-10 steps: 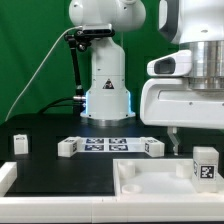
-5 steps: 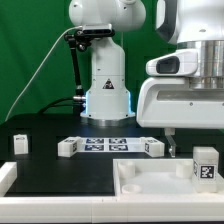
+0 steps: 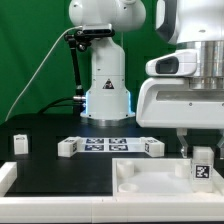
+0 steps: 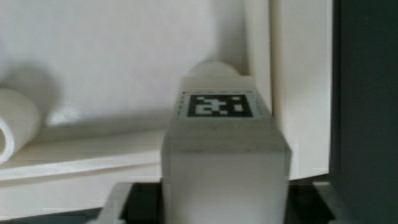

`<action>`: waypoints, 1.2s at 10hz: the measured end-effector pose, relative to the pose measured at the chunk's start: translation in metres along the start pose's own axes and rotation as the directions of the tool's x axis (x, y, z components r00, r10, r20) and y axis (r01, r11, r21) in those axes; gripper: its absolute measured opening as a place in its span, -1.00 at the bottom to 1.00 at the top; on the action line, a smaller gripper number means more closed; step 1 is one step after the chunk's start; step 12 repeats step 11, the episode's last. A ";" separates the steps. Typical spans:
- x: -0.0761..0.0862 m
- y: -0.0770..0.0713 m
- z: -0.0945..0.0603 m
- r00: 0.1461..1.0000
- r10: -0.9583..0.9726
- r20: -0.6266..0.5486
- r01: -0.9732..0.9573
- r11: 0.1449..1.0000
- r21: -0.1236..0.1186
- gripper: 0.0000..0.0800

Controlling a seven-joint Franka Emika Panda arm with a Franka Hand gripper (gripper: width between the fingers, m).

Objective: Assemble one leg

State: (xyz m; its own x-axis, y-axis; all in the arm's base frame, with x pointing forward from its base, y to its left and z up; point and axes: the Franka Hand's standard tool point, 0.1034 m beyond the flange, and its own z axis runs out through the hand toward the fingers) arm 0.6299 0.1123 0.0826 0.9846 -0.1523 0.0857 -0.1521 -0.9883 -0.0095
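So the fingers (image 3: 200,152) grip the leg (image 3: 201,166) upright over the tray-like piece (image 3: 150,178); seating it remains.

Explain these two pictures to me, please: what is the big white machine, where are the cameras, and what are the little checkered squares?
The machine is a robot arm; its two-finger gripper hangs at the exterior view's right. One picture comes from a camera off the arm, the other from its wrist. On the black table lie a large white tray-like piece, the marker board and another small tagged block. The checkered squares are marker tags. The gripper's fingers flank the leg, a small tagged peg; whether they grip it is unclear.
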 end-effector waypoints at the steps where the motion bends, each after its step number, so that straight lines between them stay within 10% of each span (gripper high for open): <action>1: 0.000 0.000 0.000 0.999 0.047 0.000 -0.047 0.999 0.001 -0.28; 9: -0.001 0.009 0.001 0.948 0.319 -0.004 -0.319 0.948 -0.013 -0.27; 11: -0.001 0.009 0.001 0.948 0.319 -0.004 -0.319 0.948 -0.013 0.47; 12: -0.001 0.009 0.001 0.948 0.319 -0.004 -0.319 0.948 -0.013 0.47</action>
